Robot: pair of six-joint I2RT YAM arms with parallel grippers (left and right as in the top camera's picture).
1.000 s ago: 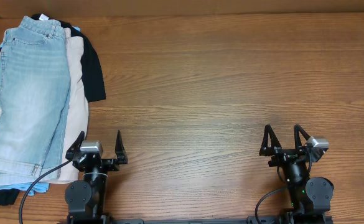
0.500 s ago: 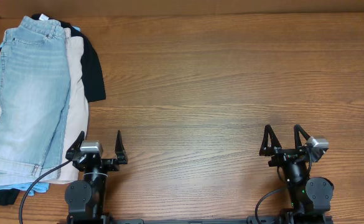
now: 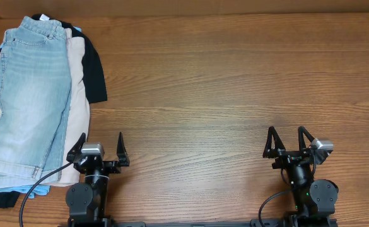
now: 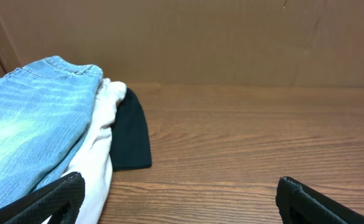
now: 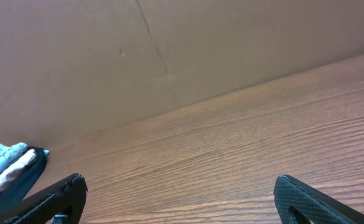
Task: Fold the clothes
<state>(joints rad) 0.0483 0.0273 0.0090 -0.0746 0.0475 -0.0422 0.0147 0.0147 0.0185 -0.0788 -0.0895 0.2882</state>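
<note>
The clothes lie in one pile at the far-left corner of the counter [image 3: 234,82]. Denim shorts [image 3: 29,94] are on top, beige shorts [image 3: 78,101] under them, and a black garment [image 3: 96,69] is lower. At the near end peeks what is probably a pale-blue garment [image 3: 17,187], tho from here I can't be sure.

The left tool [image 3: 102,140] sits at the near edge just beside the pile, fingers apart, holding nothing. The right tool [image 3: 286,133] is also at the near edge, well apart from the pile, spread and empty too.

I judge no piece is in work yet. To do it well, the left tool should pinch the denim at the cuff, top layer only, and drag it to the bare middle. Then both tools take corners and fold flat, w/o wrinkles.
</note>
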